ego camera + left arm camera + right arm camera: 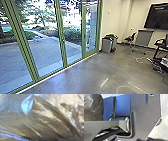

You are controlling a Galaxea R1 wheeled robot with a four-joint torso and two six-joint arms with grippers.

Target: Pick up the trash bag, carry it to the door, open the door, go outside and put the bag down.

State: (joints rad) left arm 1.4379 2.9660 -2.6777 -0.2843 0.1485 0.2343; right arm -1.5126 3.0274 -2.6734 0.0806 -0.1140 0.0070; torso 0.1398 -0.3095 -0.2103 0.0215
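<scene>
Carrying seems the step in hand: the bag (43,122) is close at the left wrist, probably hanging there, though how the tool stands on either arm I cannot tell. The door (90,52) stands near 12 o'clock, the yard (47,50) beyond the glass toward 11. The next move calls for a steady approach, bag kept clear of the frame.

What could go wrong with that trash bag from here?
The thin, crinkled bag hangs close to the robot's own body, so it might rub, snag or tear. The tall glass panels are see-through, so the robot could misjudge them and bump one. The bag might also catch on a green post if the robot passes too close.
</scene>
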